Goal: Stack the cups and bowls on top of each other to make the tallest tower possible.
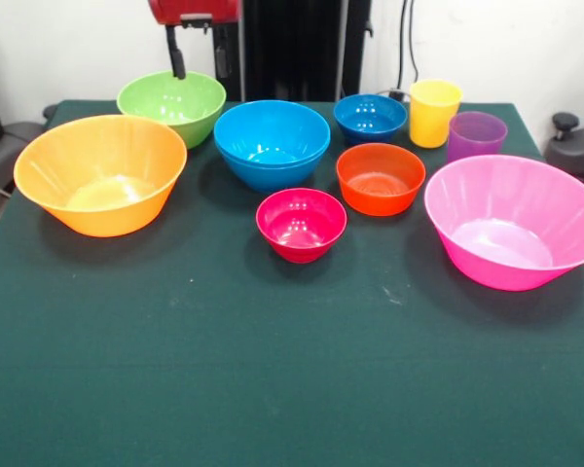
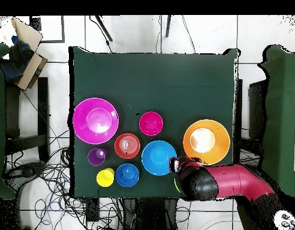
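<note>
eight upright bowls (image 1: 272, 142) and two cups (image 1: 434, 113) spread mostly unstacked across green table (image 1: 273, 389)

Evenly lit from above, soft shadows thrown beneath bowls onto green table (image 1: 273, 389), faint glare on pink bowl (image 1: 511, 233), front view slightly soft.

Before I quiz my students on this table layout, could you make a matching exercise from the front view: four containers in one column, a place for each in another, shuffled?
Things:
1. pink bowl
2. large orange bowl
3. crimson bowl
4. yellow cup

Places, in the front view:
A. far side of the table, beside the purple cup
B. picture's left edge of the table
C. picture's right edge of the table
D. middle, in front of the light blue bowls

Pairs: 1-C, 2-B, 3-D, 4-A
</note>
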Robot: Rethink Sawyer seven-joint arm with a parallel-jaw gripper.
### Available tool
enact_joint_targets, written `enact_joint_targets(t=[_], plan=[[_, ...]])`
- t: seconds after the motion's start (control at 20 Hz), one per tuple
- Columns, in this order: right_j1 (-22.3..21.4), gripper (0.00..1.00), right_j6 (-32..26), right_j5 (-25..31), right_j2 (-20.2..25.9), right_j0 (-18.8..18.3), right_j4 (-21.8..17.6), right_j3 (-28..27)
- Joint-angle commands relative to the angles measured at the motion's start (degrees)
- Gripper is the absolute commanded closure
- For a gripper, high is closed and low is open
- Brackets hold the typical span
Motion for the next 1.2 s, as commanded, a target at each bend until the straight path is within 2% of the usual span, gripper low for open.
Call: enact_joint_targets(t=[0.05, 0.25, 0.7, 1.2], plan=[[3.6, 0.0, -2.2, -2.3, -0.6, 1.4, -5.9, 3.9], [3.7, 0.0, -2.3, -2.0, -0.4, 1.2, -6.2, 4.3], [7.3, 0.0, -1.0, -3.3, -2.1, 2.0, -9.8, 2.4], [12.4, 0.0, 0.3, -6.6, -6.0, 1.7, -17.1, 0.1]])
